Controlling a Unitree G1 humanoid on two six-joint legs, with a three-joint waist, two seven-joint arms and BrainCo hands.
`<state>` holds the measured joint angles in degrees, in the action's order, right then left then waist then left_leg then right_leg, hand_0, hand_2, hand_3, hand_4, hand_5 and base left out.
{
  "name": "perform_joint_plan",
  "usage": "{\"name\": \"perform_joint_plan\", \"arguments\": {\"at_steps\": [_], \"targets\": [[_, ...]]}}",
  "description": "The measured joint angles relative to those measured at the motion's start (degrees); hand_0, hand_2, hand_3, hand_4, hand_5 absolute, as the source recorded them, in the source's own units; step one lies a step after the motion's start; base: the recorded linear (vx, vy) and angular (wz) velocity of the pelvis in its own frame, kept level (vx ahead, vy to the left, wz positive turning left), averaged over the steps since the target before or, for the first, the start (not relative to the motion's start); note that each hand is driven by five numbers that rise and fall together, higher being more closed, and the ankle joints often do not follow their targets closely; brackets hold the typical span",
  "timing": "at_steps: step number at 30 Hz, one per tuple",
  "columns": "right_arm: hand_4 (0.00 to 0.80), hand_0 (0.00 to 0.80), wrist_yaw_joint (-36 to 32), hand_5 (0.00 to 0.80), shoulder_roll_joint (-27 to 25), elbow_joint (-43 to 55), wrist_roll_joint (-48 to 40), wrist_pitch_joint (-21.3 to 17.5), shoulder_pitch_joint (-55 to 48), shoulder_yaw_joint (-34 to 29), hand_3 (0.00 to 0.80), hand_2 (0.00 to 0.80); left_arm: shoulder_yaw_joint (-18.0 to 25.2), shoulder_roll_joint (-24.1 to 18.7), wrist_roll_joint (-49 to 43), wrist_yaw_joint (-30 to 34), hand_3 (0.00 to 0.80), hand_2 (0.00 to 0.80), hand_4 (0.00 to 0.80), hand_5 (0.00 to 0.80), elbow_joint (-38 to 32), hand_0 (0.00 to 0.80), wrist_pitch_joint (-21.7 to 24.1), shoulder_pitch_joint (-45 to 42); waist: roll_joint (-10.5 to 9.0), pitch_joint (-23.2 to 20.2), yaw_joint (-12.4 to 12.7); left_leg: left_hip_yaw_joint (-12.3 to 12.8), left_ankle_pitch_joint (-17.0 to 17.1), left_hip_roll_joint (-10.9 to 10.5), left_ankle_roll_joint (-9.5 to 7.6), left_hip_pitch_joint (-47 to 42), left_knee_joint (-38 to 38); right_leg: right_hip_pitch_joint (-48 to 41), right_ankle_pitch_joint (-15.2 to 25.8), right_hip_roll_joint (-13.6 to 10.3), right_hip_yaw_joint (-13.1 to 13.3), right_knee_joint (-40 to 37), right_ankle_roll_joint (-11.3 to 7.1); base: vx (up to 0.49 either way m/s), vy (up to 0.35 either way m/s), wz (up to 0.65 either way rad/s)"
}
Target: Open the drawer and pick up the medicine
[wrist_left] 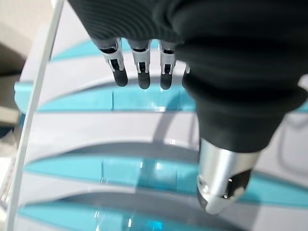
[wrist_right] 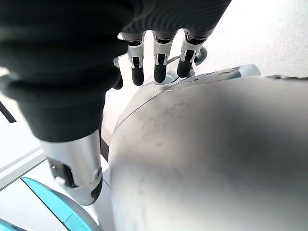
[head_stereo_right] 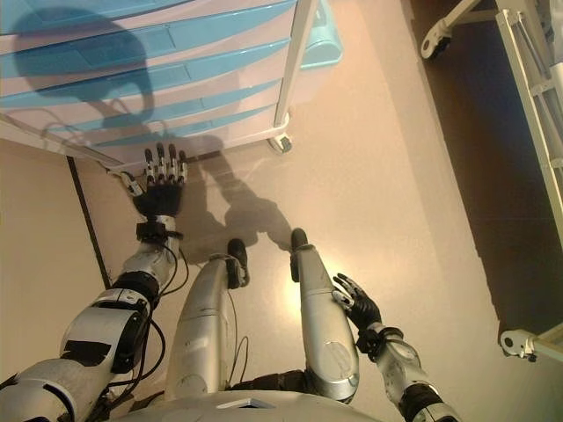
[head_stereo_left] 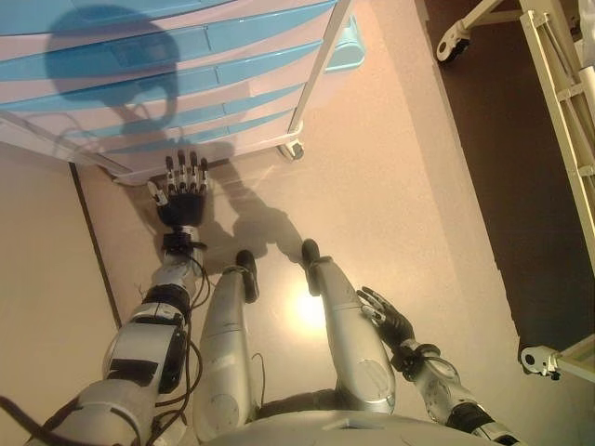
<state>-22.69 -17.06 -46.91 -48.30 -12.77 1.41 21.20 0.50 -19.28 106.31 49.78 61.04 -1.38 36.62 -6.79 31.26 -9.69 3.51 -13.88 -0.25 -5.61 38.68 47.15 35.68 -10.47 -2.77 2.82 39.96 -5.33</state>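
Note:
A white drawer unit (head_stereo_left: pixel 167 65) with several pale blue drawer fronts (wrist_left: pixel 144 98) stands on wheels ahead of me; all its drawers look closed. My left hand (head_stereo_left: pixel 183 195) is held out low in front of the bottom drawers, fingers (wrist_left: pixel 142 72) straight and open, a short way from the fronts and touching nothing. My right hand (head_stereo_left: pixel 386 319) hangs open beside my right side, empty. No medicine shows in any view.
A white metal frame on castors (head_stereo_left: pixel 562 84) stands at the right over dark flooring. A pale blue object (head_stereo_left: pixel 346 46) is attached to the unit's side by its right post. A dark line (head_stereo_left: pixel 93 251) runs along the beige floor at the left.

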Motion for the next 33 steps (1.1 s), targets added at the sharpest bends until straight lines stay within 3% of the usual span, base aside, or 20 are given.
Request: {"name": "perform_joint_plan", "arguments": {"at_steps": [17,33], "targets": [[0.000,0.000,-0.73,0.000,-0.07,-0.25,0.04,-0.19,0.20,0.05,0.000,0.000,-2.04,-1.78,-0.67,4.04,0.000,0.000,0.000,0.000,-3.84,0.000,-0.83,2.85,0.06,0.04,-0.30,0.80,0.09,0.02,0.07,0.84,0.01,1.21,0.06,-0.03,0.75,0.27,-0.09,-0.001,0.003,-0.01],[0.000,0.000,-2.87,0.000,-0.86,-1.07,0.02,-2.35,0.37,1.65,0.000,0.000,-4.81,-4.35,1.22,-2.26,0.000,0.000,0.000,0.000,-4.00,0.000,2.94,10.52,0.34,0.21,-1.71,1.66,0.08,0.04,0.04,0.74,0.12,1.96,0.06,-0.14,1.52,1.21,-0.11,0.001,0.009,-0.01]]}}
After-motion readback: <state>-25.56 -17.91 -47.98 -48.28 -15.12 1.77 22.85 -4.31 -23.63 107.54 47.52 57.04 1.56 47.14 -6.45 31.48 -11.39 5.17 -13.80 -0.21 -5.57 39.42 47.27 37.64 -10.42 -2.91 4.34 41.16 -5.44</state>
